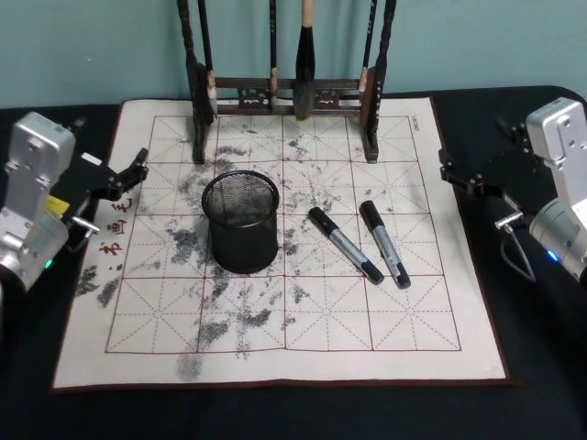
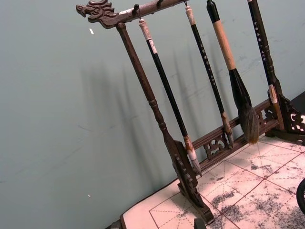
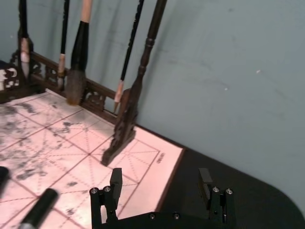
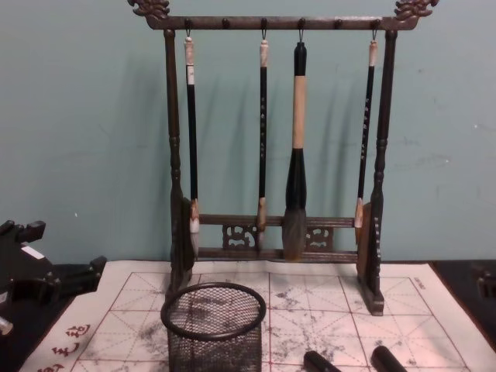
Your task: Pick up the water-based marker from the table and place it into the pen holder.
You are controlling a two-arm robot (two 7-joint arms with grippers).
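Note:
Two markers with black caps and grey barrels lie side by side on the inked calligraphy mat [image 1: 440, 302], one [image 1: 344, 245] nearer the pen holder, the other [image 1: 383, 243] to its right. I cannot tell which is the water-based marker. The pen holder [image 1: 241, 223] is a black mesh cup standing upright and empty left of them, also seen in the chest view [image 4: 215, 329]. My left gripper [image 1: 136, 170] hovers open at the mat's left edge. My right gripper [image 3: 160, 183] is open over the mat's far right corner, apart from the markers [image 3: 40, 207].
A dark wooden brush rack [image 1: 284, 92] with several hanging brushes stands along the mat's far edge, against a teal wall. Black tabletop [image 1: 532, 367] surrounds the mat. Open mat lies in front of the pen holder and markers.

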